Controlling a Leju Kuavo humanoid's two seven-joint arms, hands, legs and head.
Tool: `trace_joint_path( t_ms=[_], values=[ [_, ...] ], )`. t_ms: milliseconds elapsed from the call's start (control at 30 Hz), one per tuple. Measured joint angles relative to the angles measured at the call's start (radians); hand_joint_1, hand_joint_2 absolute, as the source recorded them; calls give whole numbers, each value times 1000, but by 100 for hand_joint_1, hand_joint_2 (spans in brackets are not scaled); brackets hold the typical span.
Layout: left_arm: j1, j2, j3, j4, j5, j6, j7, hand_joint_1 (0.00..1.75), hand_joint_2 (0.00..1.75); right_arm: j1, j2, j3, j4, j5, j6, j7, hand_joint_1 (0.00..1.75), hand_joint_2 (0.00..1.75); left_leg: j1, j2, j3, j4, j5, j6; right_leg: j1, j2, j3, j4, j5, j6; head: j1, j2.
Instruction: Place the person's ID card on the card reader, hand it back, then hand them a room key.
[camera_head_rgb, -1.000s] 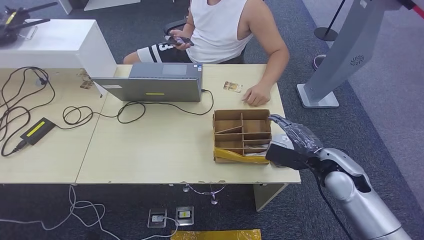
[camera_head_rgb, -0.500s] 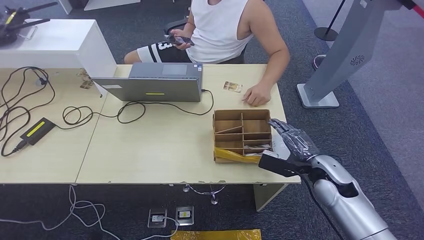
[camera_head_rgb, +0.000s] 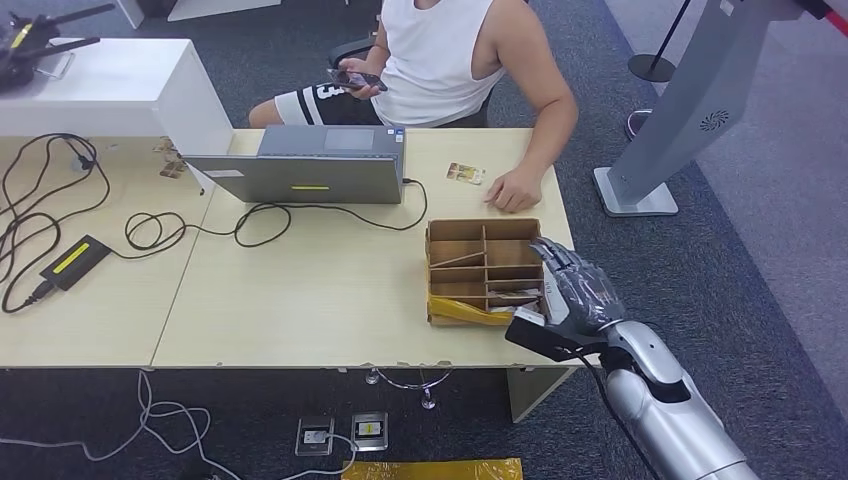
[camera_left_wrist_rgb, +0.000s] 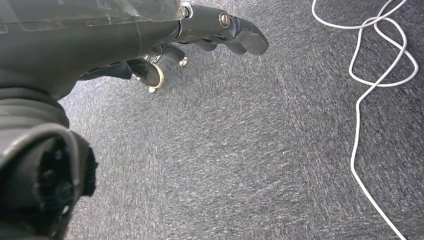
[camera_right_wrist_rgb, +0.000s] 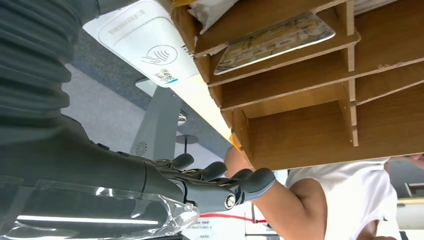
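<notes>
The ID card (camera_head_rgb: 465, 173) lies flat at the table's far edge, just beside the seated person's hand (camera_head_rgb: 514, 190). A brown divided cardboard box (camera_head_rgb: 485, 265) stands near the table's right end, with a patterned key card (camera_right_wrist_rgb: 275, 42) lying in one of its compartments. The white card reader (camera_right_wrist_rgb: 145, 42) sits against the box's right side. My right hand (camera_head_rgb: 570, 295) hovers over the reader and the box's right edge, with its fingers spread and nothing in them. My left hand (camera_left_wrist_rgb: 220, 30) hangs over the carpet, empty, fingers loosely extended.
A grey laptop (camera_head_rgb: 310, 170) with a black cable stands at the table's far side. More cables and a black power brick (camera_head_rgb: 75, 260) lie on the left. A white cabinet (camera_head_rgb: 110, 90) is at the back left, and a grey stand (camera_head_rgb: 690, 110) rises to the right.
My right hand has shifted left and closer to me, now over the box's right edge. The person and the ID card have not moved.
</notes>
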Motion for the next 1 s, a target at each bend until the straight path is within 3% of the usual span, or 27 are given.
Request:
trace_joint_path(
  t_ms=[933, 967, 1000],
  values=[
    [-10, -5, -1, 0, -12, -4, 0, 0, 0, 0, 68, 19, 87, -3, -8, -45, 0, 175, 0, 0, 0, 0, 0, 0, 0, 0, 0, 0, 0, 0, 0, 0],
    [-10, -5, -1, 0, -12, -4, 1, 0, 0, -1, 69, 20, 90, -3, -8, -45, 7, 175, 0, 0, 0, 0, 0, 0, 0, 0, 0, 0, 0, 0, 0, 0],
    [-10, -5, -1, 0, -12, -4, 1, 0, 0, -1, 70, 22, 93, -4, -8, -46, 47, 175, 0, 0, 0, 0, 0, 0, 0, 0, 0, 0, 0, 0, 0, 0]
  ],
)
